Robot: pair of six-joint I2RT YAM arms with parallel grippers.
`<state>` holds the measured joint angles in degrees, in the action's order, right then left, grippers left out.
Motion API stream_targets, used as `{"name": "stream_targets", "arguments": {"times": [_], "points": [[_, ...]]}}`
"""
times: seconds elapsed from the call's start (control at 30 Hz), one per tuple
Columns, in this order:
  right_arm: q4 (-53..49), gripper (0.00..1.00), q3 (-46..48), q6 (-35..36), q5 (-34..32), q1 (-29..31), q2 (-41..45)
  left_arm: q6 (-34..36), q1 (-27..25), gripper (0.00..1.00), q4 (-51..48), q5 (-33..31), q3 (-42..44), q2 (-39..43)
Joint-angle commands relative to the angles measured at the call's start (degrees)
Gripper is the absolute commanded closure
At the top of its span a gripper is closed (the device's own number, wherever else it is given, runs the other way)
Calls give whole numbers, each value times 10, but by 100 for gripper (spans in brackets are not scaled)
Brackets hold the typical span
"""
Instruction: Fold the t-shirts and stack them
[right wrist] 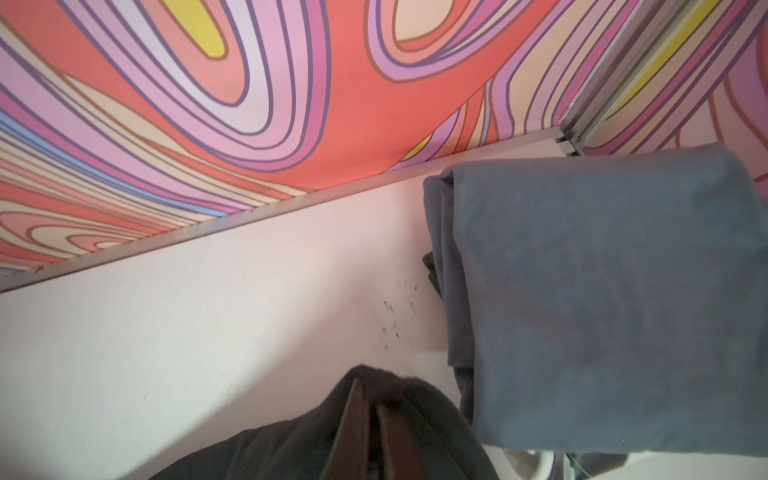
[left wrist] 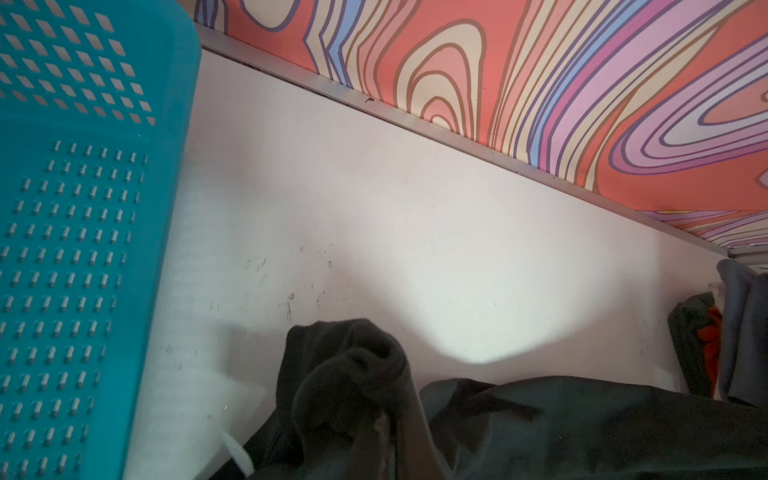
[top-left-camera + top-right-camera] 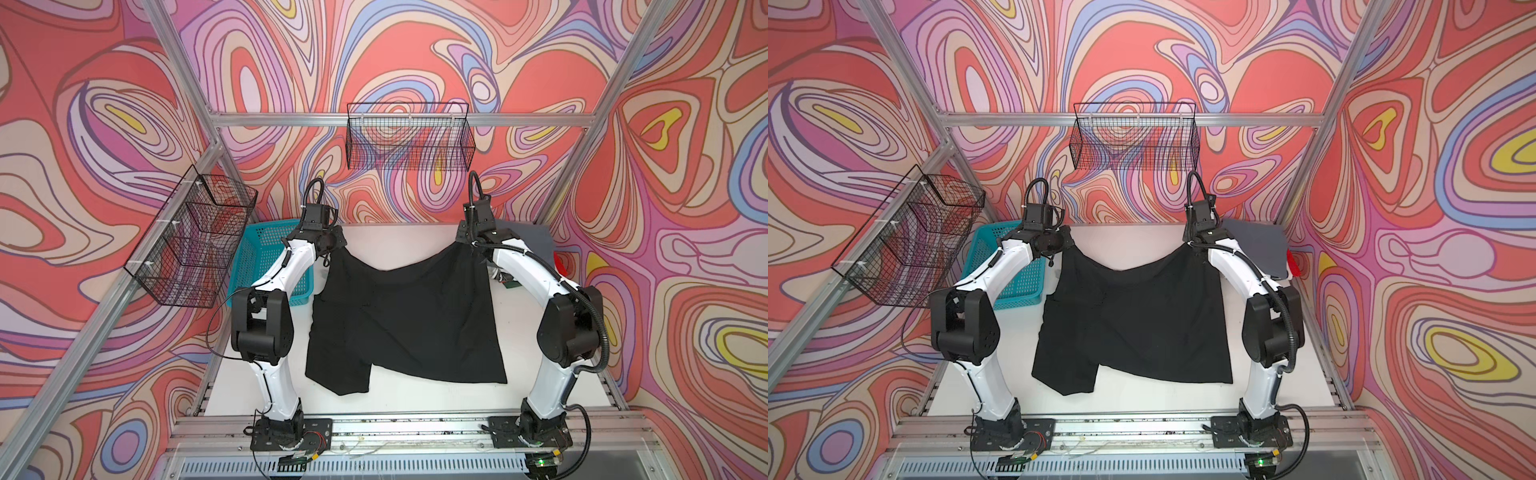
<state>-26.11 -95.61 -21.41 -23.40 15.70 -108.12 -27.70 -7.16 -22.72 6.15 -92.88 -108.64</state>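
left gripper: i see it clamped on a corner of the black shirt
right gripper: clamped on the other corner
grey shirt: folded, just beside

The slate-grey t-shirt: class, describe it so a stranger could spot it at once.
Start at the white table and go to its far right corner. There the slate-grey t-shirt lies folded flat atop the stack, the only grey one, unlike the black t-shirt spread mid-table.
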Motion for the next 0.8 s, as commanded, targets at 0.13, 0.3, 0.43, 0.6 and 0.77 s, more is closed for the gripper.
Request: {"name": "stream_targets", "arguments": {"times": [0.13, 0.3, 0.43, 0.6, 0.77], "points": [[-28, 100, -53, -7, -63, -30, -42, -2, 35, 100, -10, -8, -50, -11], [-29, 100, -46, -15, -68, -39, -33, -3, 46, 100, -20, 2, -53, -15], [-20, 100, -27, -15, -42, -39, -19, -8, 46, 100, -8, 26, -40, -17], [5, 100, 22, -22, -27, -39, 6, -11, 46, 100, -4, 40, -33, -25], [10, 100, 67, -30, -21, -39, 23, -5, 46, 100, -12, 47, -29, -31]]}}
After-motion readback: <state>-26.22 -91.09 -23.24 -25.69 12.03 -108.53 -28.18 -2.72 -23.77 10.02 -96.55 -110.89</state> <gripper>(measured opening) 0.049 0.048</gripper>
